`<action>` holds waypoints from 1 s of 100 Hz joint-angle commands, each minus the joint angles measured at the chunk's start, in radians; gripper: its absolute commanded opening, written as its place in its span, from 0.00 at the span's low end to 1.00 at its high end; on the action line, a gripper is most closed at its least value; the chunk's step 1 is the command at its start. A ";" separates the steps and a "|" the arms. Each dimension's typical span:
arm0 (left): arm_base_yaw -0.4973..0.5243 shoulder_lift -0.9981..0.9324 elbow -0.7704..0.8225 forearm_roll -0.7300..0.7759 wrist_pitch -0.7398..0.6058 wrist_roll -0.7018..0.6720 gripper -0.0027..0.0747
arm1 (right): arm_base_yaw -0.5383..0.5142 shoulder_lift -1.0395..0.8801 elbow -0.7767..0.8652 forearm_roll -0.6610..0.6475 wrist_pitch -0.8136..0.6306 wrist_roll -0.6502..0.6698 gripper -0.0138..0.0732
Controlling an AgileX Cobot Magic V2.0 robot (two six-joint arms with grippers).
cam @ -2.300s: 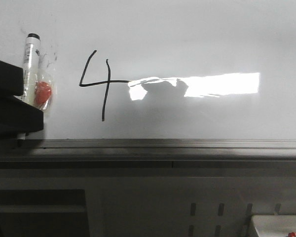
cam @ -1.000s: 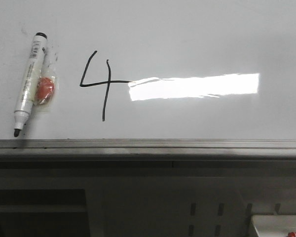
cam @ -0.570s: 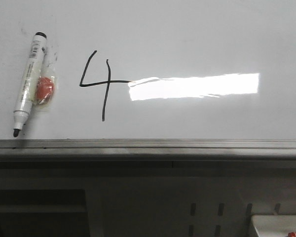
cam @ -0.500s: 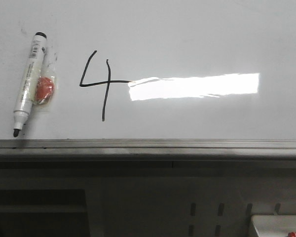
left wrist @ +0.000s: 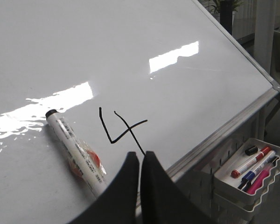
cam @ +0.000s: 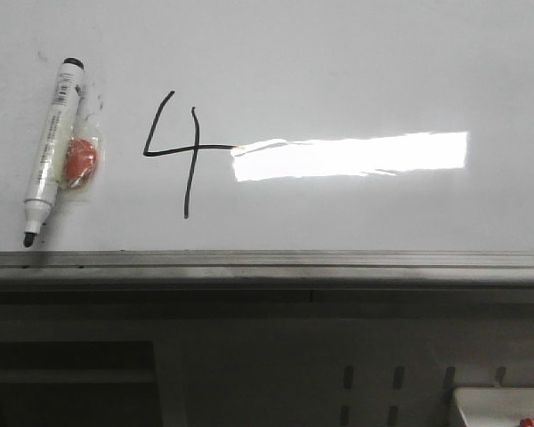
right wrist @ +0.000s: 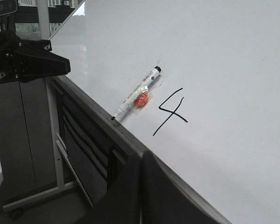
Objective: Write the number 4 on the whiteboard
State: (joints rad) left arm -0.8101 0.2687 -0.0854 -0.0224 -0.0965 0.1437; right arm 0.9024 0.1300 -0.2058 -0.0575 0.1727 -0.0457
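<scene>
The number 4 is drawn in thin black line on the whiteboard, left of the bright reflection. It also shows in the left wrist view and the right wrist view. A white marker with a black tip lies uncapped on the board left of the 4, with an orange piece in clear wrap beside it. My left gripper is shut and empty, back from the board near its lower rail. My right gripper is shut and empty by the rail. Neither gripper shows in the front view.
A grey metal rail runs along the board's lower edge. A white tray with several markers hangs below the board at the right. The left arm's dark body shows in front of the board's far end in the right wrist view.
The left gripper, which stood over the marker 2.3 s ago, has left the front view, leaving the marker lying on the board. Nothing moved in the last second.
</scene>
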 commanded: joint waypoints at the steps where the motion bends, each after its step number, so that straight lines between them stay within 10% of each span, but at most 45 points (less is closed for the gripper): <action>1: 0.009 0.005 -0.018 0.001 -0.081 0.002 0.01 | -0.005 0.006 -0.024 -0.010 -0.082 -0.008 0.08; 67: 0.719 -0.213 -0.007 0.015 0.155 0.002 0.01 | -0.005 0.006 -0.024 -0.010 -0.082 -0.008 0.08; 100: 0.831 -0.302 0.126 0.006 0.160 -0.144 0.01 | -0.005 0.006 -0.024 -0.010 -0.082 -0.008 0.08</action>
State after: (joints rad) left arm 0.0149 -0.0060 0.0048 -0.0158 0.1452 0.0866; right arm 0.9024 0.1300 -0.2058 -0.0575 0.1727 -0.0457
